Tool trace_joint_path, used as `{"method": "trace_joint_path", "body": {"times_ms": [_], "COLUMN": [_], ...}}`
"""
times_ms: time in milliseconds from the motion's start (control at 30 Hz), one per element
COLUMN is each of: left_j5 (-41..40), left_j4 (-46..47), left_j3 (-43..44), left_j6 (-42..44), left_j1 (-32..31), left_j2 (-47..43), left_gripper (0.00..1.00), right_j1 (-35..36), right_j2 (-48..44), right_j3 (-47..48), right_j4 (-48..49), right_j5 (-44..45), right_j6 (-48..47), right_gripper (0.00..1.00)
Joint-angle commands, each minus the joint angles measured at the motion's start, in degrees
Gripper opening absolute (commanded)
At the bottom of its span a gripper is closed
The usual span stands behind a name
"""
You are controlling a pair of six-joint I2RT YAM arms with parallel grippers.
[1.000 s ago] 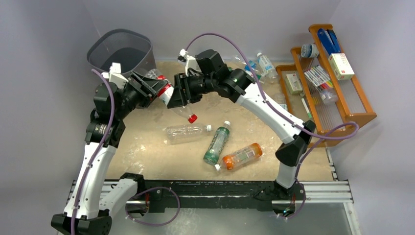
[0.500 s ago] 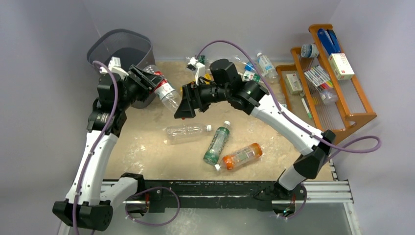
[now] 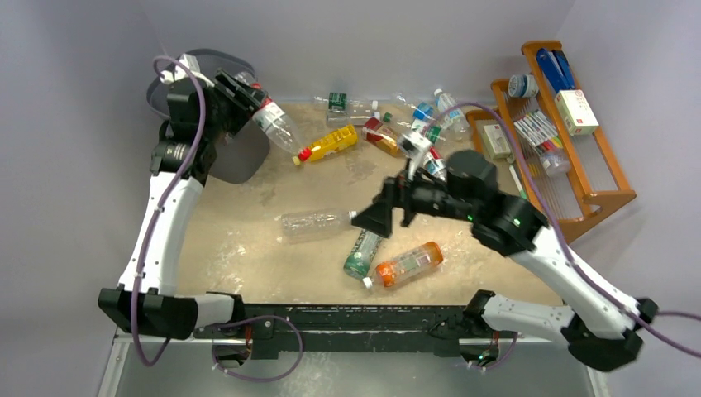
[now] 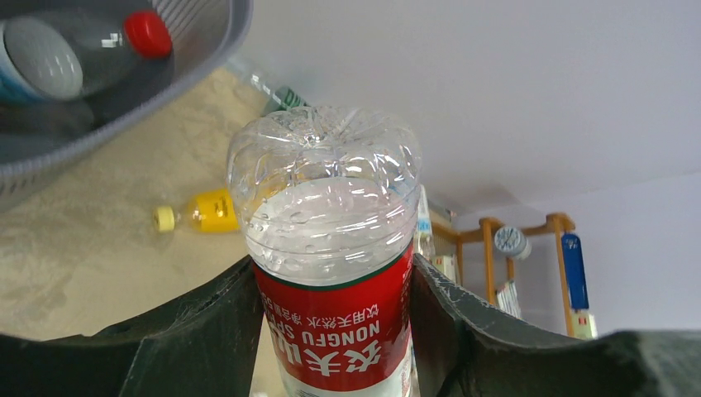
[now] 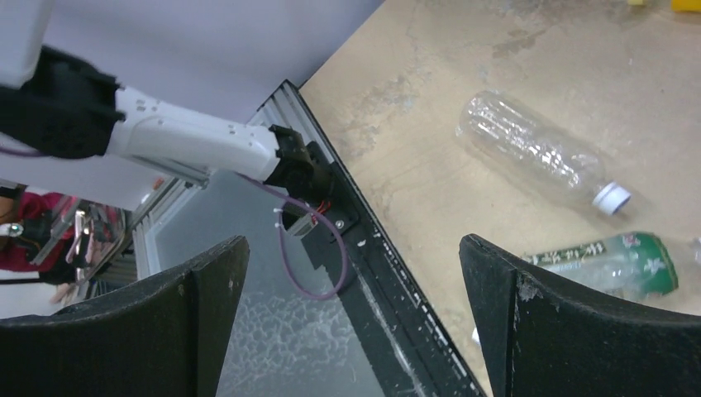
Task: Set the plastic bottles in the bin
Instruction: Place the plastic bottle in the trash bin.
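Left gripper (image 3: pixel 248 101): fingers clamped on a red-labelled clear bottle (image 4: pixel 326 215), pinching it at the label. The bottle is aloft and tilted, with its red cap pointing out over the table (image 3: pixel 248 256).
Held bottle's place: just beside the bin (image 3: pixel 216 55), not inside it.
Bin: dark grey, at the table's far left corner and largely hidden behind the left arm in the top view. The left wrist view shows two bottles lying inside, one of them a red-capped bottle (image 4: pixel 147 33).
Right gripper (image 3: pixel 376 217): jaws spread wide, holding nothing — it hovers over the middle of the table, just beside the cap end of a clear unlabelled bottle (image 3: pixel 314 223).
Near edge of the table: the clear unlabelled bottle lies on its side, with a green-labelled bottle (image 3: pixel 361 252) and an orange bottle (image 3: pixel 409 263) close by, all flat on the surface.
Far edge: a yellow bottle (image 3: pixel 331 143) lies on its side near the bin, and a cluster of bottles (image 3: pixel 397 124) is scattered toward the right.
Right side: an orange wooden rack (image 3: pixel 608 198) holds boxes and pens.
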Motion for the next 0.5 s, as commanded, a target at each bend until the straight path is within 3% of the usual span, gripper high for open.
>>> {"method": "trace_joint_path", "body": {"times_ms": [0,167,467], "left_j5": [-2.7,-2.4,-6.3], "left_j4": [3.8,7.6,9.5], "left_j3": [9.0,12.5,18.2], "left_j6": [0.8,-3.7,-4.1], "left_j1": [3.4,11.3,24.5], "left_j2": [3.4,6.4,10.1], "left_gripper": [0.41,0.41,0.42], "right_j1": [0.0,0.0,0.0], "right_j2": [-10.0,-15.7,-19.5], "right_j3": [-7.9,-14.2,-17.1], "right_j4": [3.9,4.9,4.7], "right_j5": [3.7,3.7,5.1], "right_j6": [4.9,7.5,7.9], "right_gripper": [1.0,1.0,1.0]}}
